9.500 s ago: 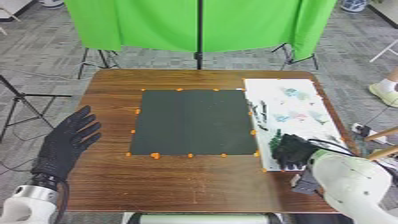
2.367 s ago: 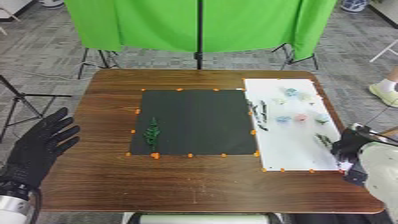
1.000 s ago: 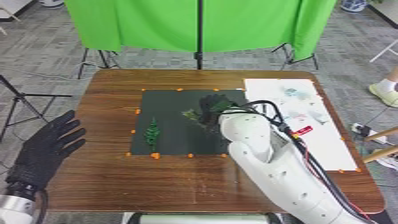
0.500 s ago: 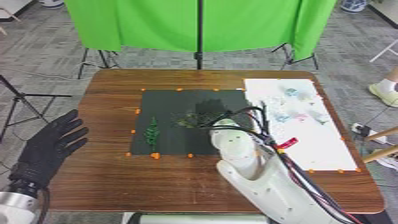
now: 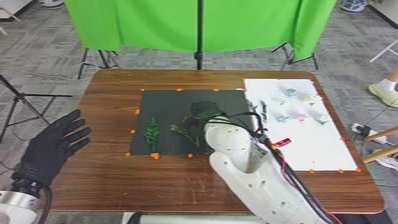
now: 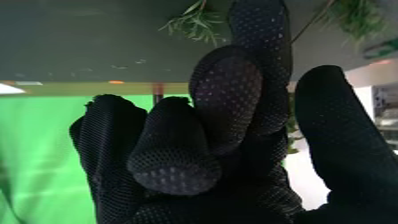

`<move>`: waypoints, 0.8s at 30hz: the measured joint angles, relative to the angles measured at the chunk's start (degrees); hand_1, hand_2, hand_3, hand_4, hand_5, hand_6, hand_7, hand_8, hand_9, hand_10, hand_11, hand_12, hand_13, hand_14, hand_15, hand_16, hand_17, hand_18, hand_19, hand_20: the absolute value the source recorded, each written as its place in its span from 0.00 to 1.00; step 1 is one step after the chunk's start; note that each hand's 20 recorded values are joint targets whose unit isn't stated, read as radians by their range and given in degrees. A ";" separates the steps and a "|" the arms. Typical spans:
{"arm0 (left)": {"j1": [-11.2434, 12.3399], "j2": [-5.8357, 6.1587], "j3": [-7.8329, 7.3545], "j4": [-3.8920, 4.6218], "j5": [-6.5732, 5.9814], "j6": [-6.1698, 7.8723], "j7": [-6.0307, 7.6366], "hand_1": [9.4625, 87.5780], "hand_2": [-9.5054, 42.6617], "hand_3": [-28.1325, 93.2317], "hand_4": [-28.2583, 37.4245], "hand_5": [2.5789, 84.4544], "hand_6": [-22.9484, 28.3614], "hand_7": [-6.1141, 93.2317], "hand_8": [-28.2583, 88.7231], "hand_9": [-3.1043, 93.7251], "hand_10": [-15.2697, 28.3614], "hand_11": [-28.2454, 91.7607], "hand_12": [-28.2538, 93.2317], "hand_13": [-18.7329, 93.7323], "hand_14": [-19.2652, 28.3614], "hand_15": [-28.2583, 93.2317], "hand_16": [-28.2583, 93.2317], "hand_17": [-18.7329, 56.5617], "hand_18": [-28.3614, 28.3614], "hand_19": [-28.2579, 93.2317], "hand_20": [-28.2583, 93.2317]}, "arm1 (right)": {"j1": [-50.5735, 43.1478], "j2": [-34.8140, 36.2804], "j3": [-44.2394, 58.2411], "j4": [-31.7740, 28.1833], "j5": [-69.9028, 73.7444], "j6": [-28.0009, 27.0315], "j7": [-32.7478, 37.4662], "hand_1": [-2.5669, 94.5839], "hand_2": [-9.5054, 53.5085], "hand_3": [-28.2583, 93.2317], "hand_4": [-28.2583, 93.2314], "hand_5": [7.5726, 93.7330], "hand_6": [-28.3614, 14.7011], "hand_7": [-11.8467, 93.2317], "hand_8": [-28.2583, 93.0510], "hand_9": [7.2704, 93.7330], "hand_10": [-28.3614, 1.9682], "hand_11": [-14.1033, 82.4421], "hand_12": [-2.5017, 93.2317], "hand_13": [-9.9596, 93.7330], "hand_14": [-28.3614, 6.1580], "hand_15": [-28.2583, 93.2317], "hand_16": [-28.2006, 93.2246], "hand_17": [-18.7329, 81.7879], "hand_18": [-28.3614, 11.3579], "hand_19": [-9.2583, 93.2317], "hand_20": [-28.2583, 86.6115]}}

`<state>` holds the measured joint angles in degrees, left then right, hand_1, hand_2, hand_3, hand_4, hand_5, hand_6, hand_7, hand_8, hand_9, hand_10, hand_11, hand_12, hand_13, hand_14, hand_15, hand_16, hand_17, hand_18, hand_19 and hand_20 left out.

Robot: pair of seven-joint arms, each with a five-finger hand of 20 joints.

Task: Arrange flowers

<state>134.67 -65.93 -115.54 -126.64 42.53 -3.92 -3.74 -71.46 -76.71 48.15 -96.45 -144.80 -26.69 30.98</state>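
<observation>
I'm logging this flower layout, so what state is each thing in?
Left hand: open, idle
Right hand: over black sheet
Green sprig: lying on black sheet
Thin sprig: partly hidden; held or released, cannot tell
Flowers: lying on white sheet
Black sheet: flat
White sheet: flat
Curtain: hanging

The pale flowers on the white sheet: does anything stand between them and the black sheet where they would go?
Yes. In the head view, dark stems lie along the white sheet's left edge, and the right arm reaches over the black sheet, on that side of the flowers.
</observation>
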 measured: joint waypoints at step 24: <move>0.53 -0.30 -0.02 -0.03 0.02 0.00 0.05 0.21 0.15 0.82 0.01 0.31 0.50 0.30 0.13 0.24 0.58 0.47 0.34 0.30 0.67 0.59 0.21 0.12 0.84 0.61 0.31 | 0.36 4.48 0.46 -3.27 3.39 -8.64 -0.85 0.26 0.35 0.89 0.04 0.95 0.65 0.42 0.11 1.00 0.61 0.61 0.32 0.94 0.64 0.83 0.49 0.76 0.19 1.00 0.80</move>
<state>135.19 -66.24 -115.56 -126.67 42.55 -3.93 -3.69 -71.10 -72.24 48.61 -99.72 -141.41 -35.33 30.13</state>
